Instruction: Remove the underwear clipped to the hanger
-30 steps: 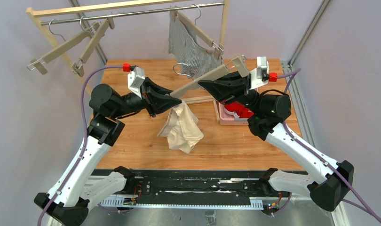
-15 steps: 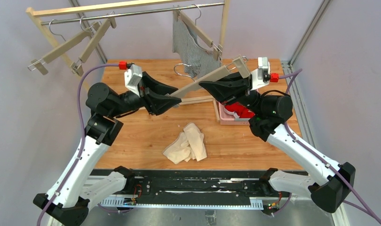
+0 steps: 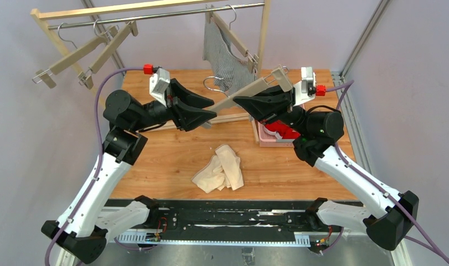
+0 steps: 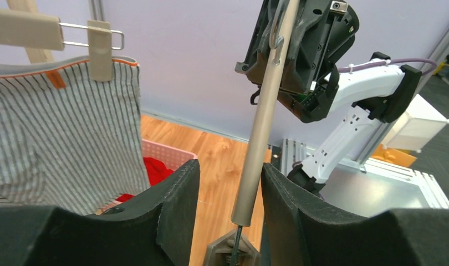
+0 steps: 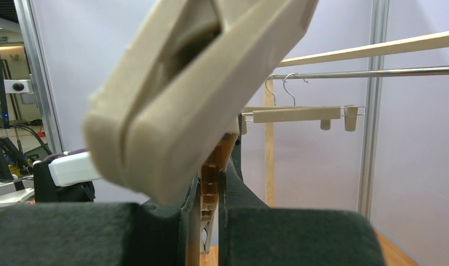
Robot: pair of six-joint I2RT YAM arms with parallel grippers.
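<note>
The right gripper point(image 3: 239, 101) was clamped on one end of a bare hanger point(image 3: 255, 86), holding it aslant in the air, seemingly so the left gripper point(image 3: 214, 109) could work the far clip; the left jaws stood apart astride the lower end, gripping nothing. The cream underwear point(image 3: 222, 169) lay crumpled on the table point(image 3: 156, 160), free of any clip. Behind, the striped pair point(image 3: 222, 55) hung clipped under the rail point(image 3: 156, 15), with the held hanger across the way to it, and the red pair point(image 3: 280, 130) sat in a pink basket point(image 3: 264, 139).

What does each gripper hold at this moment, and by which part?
The right gripper holds the wooden hanger by its bar. The left gripper holds nothing: its jaws stand open on either side of the hanger's lower end.
</note>
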